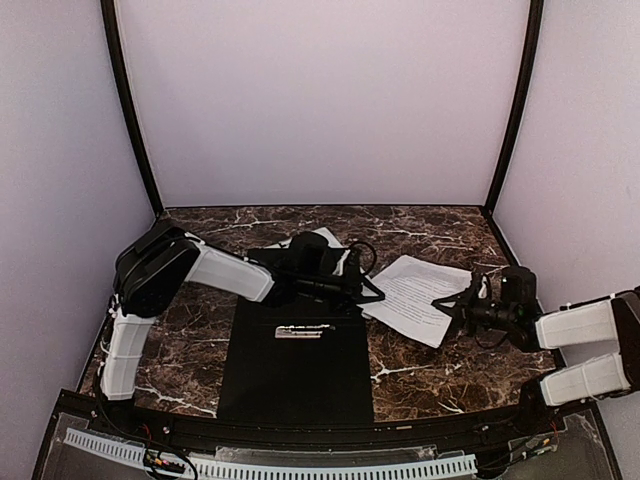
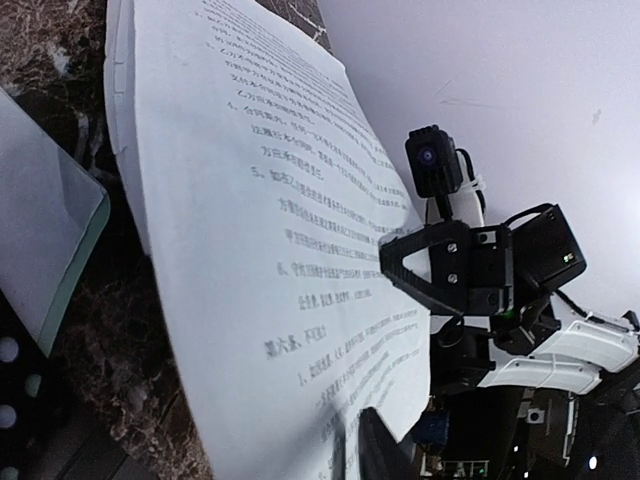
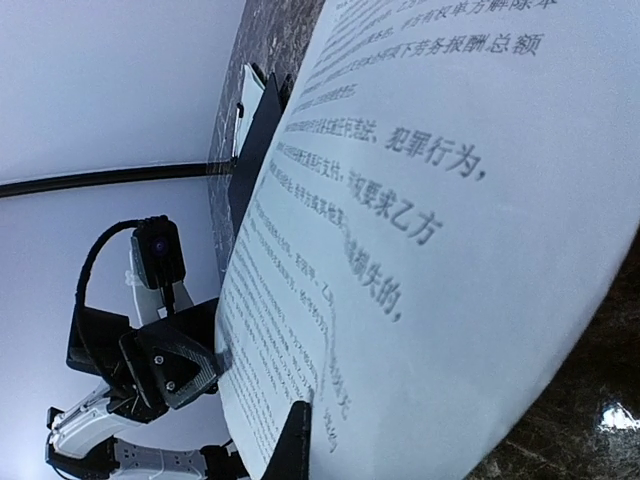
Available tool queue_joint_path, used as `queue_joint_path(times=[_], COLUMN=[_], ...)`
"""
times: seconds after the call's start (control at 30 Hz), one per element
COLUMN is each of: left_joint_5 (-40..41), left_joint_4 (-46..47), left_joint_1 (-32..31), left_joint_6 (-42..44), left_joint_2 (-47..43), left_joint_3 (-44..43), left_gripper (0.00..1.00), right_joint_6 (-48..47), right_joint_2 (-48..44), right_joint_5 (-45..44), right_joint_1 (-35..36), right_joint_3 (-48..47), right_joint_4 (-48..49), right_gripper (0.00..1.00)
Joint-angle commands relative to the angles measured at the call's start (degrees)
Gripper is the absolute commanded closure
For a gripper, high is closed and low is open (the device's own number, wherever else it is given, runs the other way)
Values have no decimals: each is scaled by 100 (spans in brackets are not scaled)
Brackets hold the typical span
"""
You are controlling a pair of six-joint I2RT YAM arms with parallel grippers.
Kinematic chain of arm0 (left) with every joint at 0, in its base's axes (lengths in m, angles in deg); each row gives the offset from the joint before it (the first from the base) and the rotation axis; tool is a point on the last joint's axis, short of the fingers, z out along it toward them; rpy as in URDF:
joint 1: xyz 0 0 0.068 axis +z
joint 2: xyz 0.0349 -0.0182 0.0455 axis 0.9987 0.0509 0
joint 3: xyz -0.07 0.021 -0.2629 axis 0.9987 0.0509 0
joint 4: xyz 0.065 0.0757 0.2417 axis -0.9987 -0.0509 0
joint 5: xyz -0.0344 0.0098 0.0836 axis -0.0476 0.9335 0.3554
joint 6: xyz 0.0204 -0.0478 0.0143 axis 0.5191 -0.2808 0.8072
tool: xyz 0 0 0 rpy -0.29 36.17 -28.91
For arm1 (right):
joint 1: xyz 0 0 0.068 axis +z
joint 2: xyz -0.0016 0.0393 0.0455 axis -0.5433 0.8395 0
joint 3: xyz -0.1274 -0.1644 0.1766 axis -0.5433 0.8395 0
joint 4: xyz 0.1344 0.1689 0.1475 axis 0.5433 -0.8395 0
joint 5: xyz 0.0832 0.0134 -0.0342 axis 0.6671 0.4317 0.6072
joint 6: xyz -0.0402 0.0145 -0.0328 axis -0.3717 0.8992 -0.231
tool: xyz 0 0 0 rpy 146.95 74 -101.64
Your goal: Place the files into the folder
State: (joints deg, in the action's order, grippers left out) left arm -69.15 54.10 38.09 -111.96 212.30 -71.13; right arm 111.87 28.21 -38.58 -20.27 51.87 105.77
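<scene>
The folder (image 1: pixel 295 375) lies open in the middle of the table, black inside up, with a metal clip bar (image 1: pixel 303 331) on it. One white printed sheet (image 1: pixel 415 290) is right of it, its edges lifted between both grippers. My left gripper (image 1: pixel 371 293) is opening at the sheet's left edge; the sheet (image 2: pixel 250 220) fills the left wrist view, one finger (image 2: pixel 385 450) on top of it. My right gripper (image 1: pixel 447 304) is shut on the sheet's right edge; the sheet (image 3: pixel 450 250) bows up in the right wrist view. A second white sheet (image 1: pixel 328 240) lies behind the left arm, mostly hidden.
A pale panel with a greenish edge (image 2: pixel 50 220) lies left of the sheet in the left wrist view. Lilac walls with black corner posts (image 1: pixel 135 120) enclose the dark marble table (image 1: pixel 430 365). A black rail (image 1: pixel 300 445) runs along the near edge.
</scene>
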Motion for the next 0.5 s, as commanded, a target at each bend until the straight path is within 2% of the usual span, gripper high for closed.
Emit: queue_joint_path(times=[0.0,0.13,0.23,0.33,0.47], left_joint_5=[164,719,1124,1441,1531], left_joint_4=[-628,-1303,-1686,-1686,-951], left_joint_1=[178,257,263,223,-22], left_joint_6=[669,1320,1590,1551,913], left_joint_2=[-539,-991,-1393,-1708,-1908], left_joint_3=[-56,95,318,718,1280], left_gripper=[53,34,27,24,22], right_joint_6=[-58,-102,-77,-3,119], right_joint_2=[-300,-621,-801,-898,-995], right_joint_5=[-178,-382,-537,-638,-831], right_joint_1=[19,19,22,25,45], right_joint_3=[-144,-312,-368,-393,-388], right_joint_4=[-151,-383,-424,-340,-148], right_gripper=[100,100,100,100,100])
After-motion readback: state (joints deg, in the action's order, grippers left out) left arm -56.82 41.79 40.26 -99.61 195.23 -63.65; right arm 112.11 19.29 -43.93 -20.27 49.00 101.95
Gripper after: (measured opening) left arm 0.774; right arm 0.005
